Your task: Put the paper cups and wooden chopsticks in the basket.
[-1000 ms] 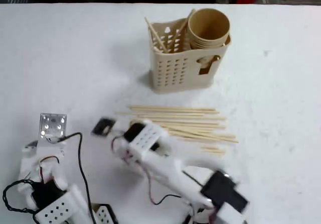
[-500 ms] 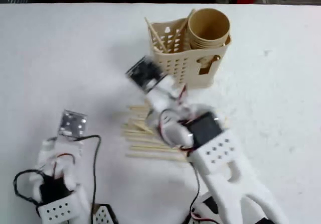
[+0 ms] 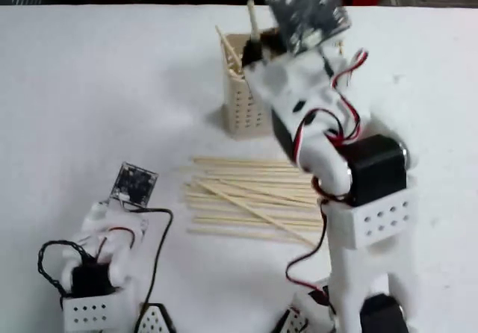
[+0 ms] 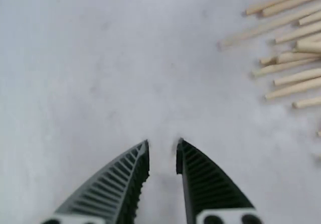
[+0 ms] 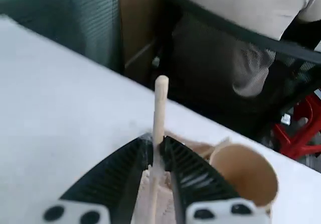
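Presently: one chopstick (image 5: 160, 96) is held upright over the basket (image 3: 240, 113), with the pile not yet cleared.
The right claw (image 5: 158, 144) is closed tight on the stick partway along its length, so the upper end stands above the jaws and the lower end points into the basket below. This grip appears chosen so the stick can drop in end-first. A paper cup (image 5: 247, 178) sits just beside the claw, seemingly already in the basket. The loose chopsticks (image 3: 250, 198) lie roughly parallel on the table (image 3: 89, 86) in front of the basket, so most of the task remains. The left claw (image 4: 163, 148) hangs low over bare table near the stick ends, its jaws slightly parted and holding nothing, apparently kept clear of the working arm.
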`<state>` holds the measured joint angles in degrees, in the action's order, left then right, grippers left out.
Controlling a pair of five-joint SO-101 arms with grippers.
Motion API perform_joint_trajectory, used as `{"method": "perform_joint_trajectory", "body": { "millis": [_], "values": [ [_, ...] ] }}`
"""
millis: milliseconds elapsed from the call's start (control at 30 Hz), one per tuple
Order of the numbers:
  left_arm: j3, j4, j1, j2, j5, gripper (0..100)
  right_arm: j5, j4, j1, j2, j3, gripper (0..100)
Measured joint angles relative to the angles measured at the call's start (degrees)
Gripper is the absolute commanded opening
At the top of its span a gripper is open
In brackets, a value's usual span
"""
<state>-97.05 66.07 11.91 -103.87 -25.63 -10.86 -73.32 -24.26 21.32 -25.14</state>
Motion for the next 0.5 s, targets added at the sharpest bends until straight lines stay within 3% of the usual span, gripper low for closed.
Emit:
{"method": "perform_joint_trajectory", "body": {
  "millis": [233, 500],
  "values": [
    [-0.09, 0.88, -0.09, 0.00, 0.26, 11, 4.57, 10.20, 0.09, -11.34, -15.03, 1.6],
    [-0.09, 1.05, -0.09, 0.00, 0.26, 11, 4.66, 16.53, 0.09, -20.48, -17.76, 1.6]
  ]
}}
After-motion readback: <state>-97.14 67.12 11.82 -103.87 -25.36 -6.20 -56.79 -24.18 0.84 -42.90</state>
